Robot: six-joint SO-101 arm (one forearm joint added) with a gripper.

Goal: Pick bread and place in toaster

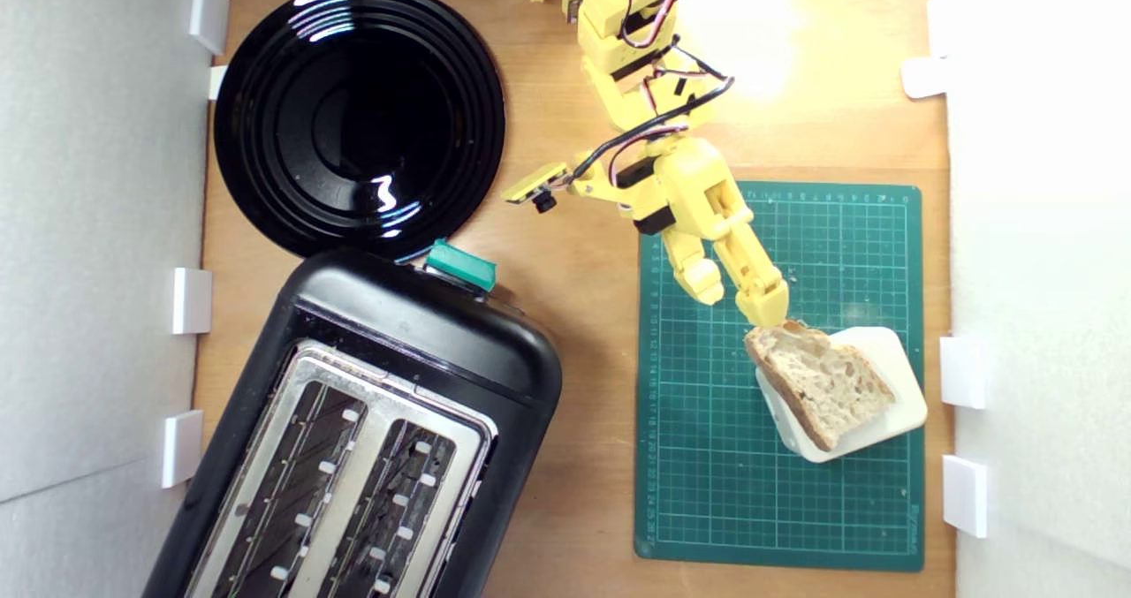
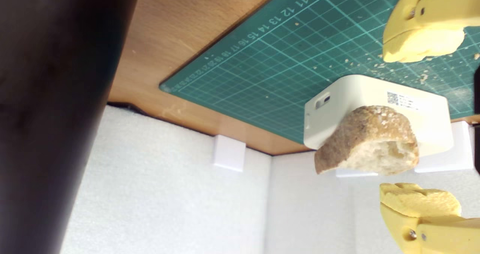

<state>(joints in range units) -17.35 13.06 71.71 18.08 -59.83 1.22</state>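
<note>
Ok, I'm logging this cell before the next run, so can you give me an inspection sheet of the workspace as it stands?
Surface: wooden table with a green cutting mat; crumbs on the mat.
Job's things: bread lies on a cream block, overhanging it; toaster at the exterior view's lower left, both slots empty.
Clutter: black plate, bare, beside the toaster.
Gripper: gripper open, fingers straddling the bread's near end in the wrist view, not closed on it.
Cables: black and coloured wires run along the arm, clear of the table.
Surroundings: white foam walls with white clips along the table edges.
</note>
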